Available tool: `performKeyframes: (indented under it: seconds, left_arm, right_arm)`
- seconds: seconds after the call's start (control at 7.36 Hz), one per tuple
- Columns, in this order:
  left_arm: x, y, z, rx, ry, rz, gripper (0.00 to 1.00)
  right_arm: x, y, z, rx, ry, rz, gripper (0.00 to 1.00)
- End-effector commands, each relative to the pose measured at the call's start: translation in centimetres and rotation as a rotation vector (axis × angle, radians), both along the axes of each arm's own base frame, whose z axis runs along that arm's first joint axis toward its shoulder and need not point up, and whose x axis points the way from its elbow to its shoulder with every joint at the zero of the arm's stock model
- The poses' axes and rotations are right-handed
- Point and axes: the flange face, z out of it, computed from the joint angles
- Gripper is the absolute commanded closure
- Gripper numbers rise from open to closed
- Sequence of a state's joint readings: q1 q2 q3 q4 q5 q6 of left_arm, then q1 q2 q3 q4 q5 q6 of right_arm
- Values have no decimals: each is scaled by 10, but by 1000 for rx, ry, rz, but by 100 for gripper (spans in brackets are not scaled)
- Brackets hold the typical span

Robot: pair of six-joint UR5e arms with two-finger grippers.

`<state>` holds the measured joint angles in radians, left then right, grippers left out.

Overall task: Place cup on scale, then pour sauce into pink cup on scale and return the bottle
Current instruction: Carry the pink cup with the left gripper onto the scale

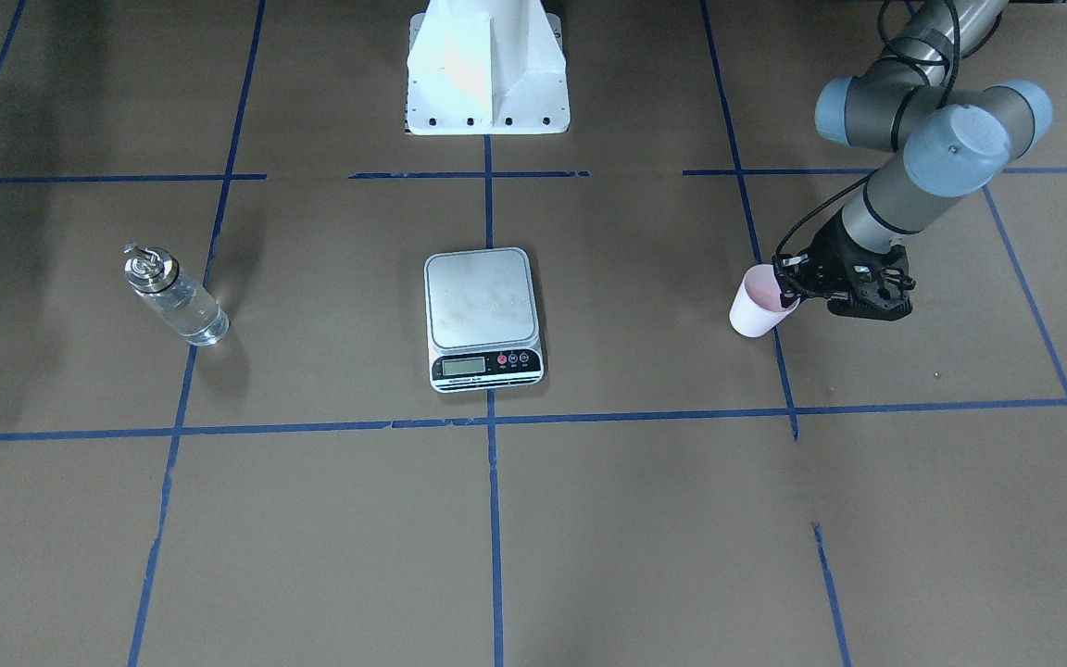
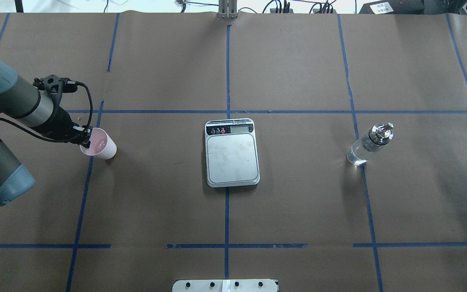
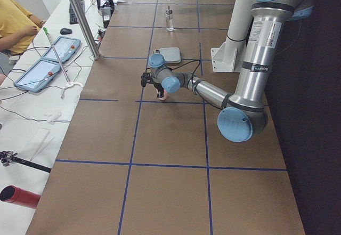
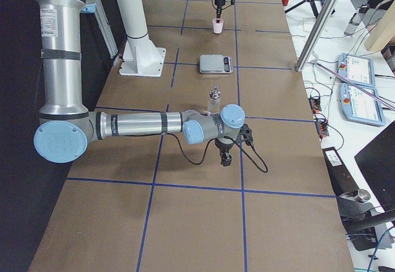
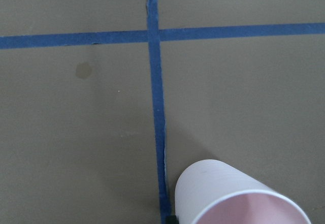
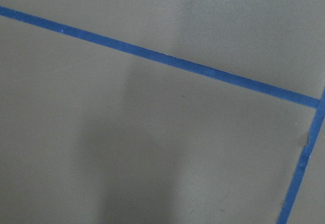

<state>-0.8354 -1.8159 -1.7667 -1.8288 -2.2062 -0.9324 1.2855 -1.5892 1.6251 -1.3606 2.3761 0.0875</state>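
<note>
Overhead exterior shows left fingers (image 2: 85, 134) pinching cup (image 2: 103, 147) rim; in exterior right, right fingers (image 4: 224, 158) too small to judge.

The table (image 2: 156, 194), covered with brown paper and blue tape lines (image 2: 226, 202), carries the scale (image 2: 232, 156) at its middle. The glass bottle (image 2: 369, 145) and the pink cup (image 2: 99, 145) are well apart on either side.

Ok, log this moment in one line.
left gripper: at rim of pale pink tapered cup | flat silver-grey scale: bare | clear glass bottle: upright

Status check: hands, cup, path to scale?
Left hand at pink cup rim, grip closed. Right hand off bottle, state unclear. Scale bare, nothing between.
</note>
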Motion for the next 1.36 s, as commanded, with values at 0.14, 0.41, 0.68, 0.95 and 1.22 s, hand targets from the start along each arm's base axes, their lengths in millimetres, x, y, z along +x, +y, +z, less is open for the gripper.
performKeyframes:
  seconds: [0.14,0.41,0.68,0.95,1.22]
  left_arm:
    - [45,-18,-159,-143,32,-105,100]
    - [101,-13,-238,-169,91,-96,100]
    - [181,-19,-277,-183,53,-70,100]
    - [214,-11,-270,-172,58,-41,100]
    - [222,-11,-268,-172,42,-50,100]
  right_arm:
    - [0,-1,-4,6,-2,1,0]
    - [-1,-2,-8,8,-7,5,0]
    - [0,-1,-17,24,-12,7,0]
    - [1,1,-17,25,-10,7,0]
    - [1,1,-18,28,-11,7,0]
